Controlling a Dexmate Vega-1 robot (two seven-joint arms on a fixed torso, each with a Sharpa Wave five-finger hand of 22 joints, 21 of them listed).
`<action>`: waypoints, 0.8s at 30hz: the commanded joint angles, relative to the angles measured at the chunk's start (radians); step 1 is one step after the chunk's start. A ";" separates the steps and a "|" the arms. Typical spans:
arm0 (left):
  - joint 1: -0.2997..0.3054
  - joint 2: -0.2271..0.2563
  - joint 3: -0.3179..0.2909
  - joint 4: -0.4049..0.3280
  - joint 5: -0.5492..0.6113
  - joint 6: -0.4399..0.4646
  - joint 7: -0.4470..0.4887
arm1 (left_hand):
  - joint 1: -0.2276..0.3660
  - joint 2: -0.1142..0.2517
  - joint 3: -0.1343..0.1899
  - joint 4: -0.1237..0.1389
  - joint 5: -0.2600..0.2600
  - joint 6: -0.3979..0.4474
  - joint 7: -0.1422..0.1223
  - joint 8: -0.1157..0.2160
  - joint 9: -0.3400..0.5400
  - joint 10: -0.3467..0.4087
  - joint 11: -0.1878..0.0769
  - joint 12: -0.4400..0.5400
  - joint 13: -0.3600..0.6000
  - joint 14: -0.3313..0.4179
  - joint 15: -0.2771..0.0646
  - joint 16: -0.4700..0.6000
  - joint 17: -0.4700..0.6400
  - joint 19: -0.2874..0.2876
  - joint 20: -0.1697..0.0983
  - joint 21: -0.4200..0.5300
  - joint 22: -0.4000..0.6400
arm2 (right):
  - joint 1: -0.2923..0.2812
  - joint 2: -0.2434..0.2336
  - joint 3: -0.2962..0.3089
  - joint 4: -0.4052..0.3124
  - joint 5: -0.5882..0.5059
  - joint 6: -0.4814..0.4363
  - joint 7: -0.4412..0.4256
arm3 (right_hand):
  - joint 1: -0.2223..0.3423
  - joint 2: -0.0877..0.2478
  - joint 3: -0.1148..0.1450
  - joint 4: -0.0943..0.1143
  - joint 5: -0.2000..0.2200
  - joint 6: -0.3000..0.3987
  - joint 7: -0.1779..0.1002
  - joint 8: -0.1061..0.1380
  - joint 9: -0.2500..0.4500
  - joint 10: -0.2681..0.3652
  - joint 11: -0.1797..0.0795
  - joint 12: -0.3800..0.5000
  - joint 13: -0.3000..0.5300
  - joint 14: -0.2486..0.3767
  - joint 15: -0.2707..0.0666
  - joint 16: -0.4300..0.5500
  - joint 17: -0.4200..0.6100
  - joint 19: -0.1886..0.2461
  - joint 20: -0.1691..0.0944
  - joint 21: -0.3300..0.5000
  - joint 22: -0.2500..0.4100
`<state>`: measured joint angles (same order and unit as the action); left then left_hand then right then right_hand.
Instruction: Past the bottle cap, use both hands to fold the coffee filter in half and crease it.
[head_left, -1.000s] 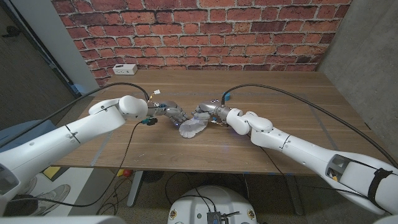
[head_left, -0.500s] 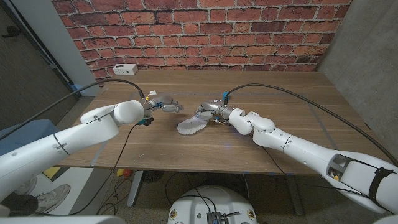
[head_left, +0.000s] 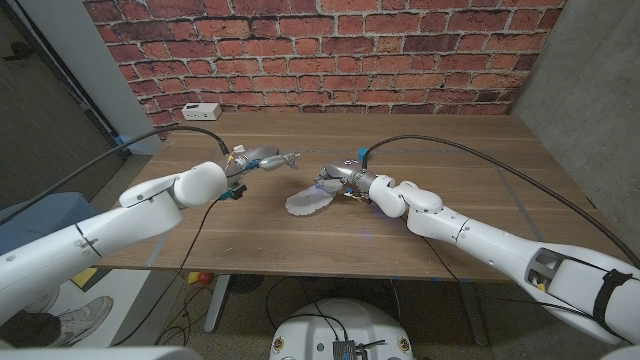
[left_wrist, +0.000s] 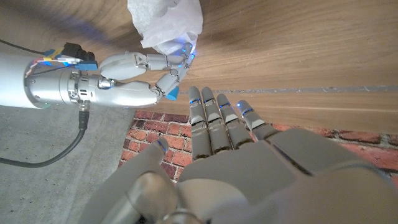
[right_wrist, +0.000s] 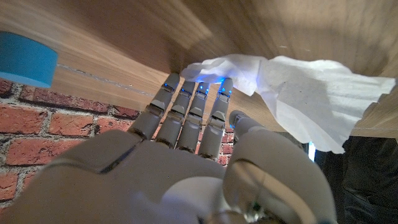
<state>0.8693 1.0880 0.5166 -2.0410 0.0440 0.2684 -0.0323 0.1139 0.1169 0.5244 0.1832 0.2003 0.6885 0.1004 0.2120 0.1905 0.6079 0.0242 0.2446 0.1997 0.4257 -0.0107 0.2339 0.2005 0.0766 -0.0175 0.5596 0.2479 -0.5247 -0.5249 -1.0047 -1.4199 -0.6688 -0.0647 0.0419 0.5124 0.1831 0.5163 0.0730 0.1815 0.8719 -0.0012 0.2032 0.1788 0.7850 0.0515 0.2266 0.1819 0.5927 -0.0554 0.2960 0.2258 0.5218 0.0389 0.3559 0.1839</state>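
Note:
The white coffee filter (head_left: 308, 201) lies crumpled and doubled over on the wooden table (head_left: 450, 215), near the middle. My right hand (head_left: 338, 177) reaches it from the right, and its bent fingers pinch the filter's edge (right_wrist: 298, 93). The left wrist view shows the same touch, right hand (left_wrist: 134, 71) against filter (left_wrist: 168, 22). My left hand (head_left: 268, 160) hovers to the filter's left, fingers straight and apart (left_wrist: 217, 121), holding nothing. A blue bottle cap (right_wrist: 25, 59) sits on the table beside my right hand.
A small white box (head_left: 202, 110) stands at the table's back left, near the brick wall. Black cables (head_left: 450, 150) run from both arms across the tabletop. The table's front edge lies well below the filter.
My left hand has let go of the filter and drawn back to the left and away. The filter has settled flatter on the table. The right hand has stayed in place.

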 joint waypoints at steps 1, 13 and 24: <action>-0.152 -0.079 0.094 0.111 -0.027 -0.070 -0.366 | -0.029 0.060 0.021 -0.008 0.007 0.075 0.022 0.022 0.002 0.079 0.019 0.020 0.002 0.103 0.021 0.019 -0.013 0.101 0.023 0.046 -0.008 | -0.014 -0.006 0.006 -0.022 0.012 -0.025 0.000 | 0.002 0.008 0.000 -0.006 -0.004 0.007 0.007 -0.001 0.004 0.010 0.014 0.008 0.008 0.004 -0.027 0.007 0.005 0.003 -0.006 -0.004 0.004; -0.211 -0.107 0.162 0.093 0.089 -0.010 -0.430 | -0.048 0.052 0.050 -0.013 0.003 0.190 0.061 0.041 0.001 0.232 0.043 0.054 0.003 0.254 0.037 0.038 -0.018 0.182 0.057 0.085 -0.023 | -0.016 -0.012 0.013 -0.023 0.026 -0.022 -0.010 | 0.000 0.008 0.003 -0.006 -0.006 0.003 0.008 -0.004 0.005 0.010 0.015 0.004 0.008 0.006 -0.020 0.008 0.009 0.006 -0.008 -0.003 0.005; -0.288 -0.171 0.245 0.163 0.097 0.045 -0.575 | -0.069 0.044 0.048 -0.009 0.002 0.216 0.073 0.038 0.005 0.267 0.070 0.061 0.019 0.315 0.063 0.045 -0.014 0.253 0.073 0.121 -0.023 | -0.022 -0.018 0.022 -0.027 0.039 -0.018 -0.020 | -0.003 0.012 0.007 -0.003 -0.006 -0.008 0.023 -0.009 0.006 0.006 0.031 -0.004 0.009 0.001 -0.004 0.012 0.020 0.010 -0.010 -0.002 0.005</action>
<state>0.6542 0.9705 0.6834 -1.9285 0.1094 0.2584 -0.4731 0.0578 0.0922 0.5689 0.1736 0.2003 0.8962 0.1729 0.2479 0.1933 0.8651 0.0861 0.3009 0.2145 0.7286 0.0513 0.2744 0.1841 0.3134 0.0525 0.6699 0.2230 -0.5419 -0.5372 -0.9929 -1.4415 -0.6427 -0.0857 0.0312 0.5068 0.1886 0.5162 0.0731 0.1773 0.8645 0.0166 0.1956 0.1796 0.7760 0.0603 0.2267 0.1811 0.5928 -0.0554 0.3037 0.2412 0.5252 0.0317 0.3507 0.1842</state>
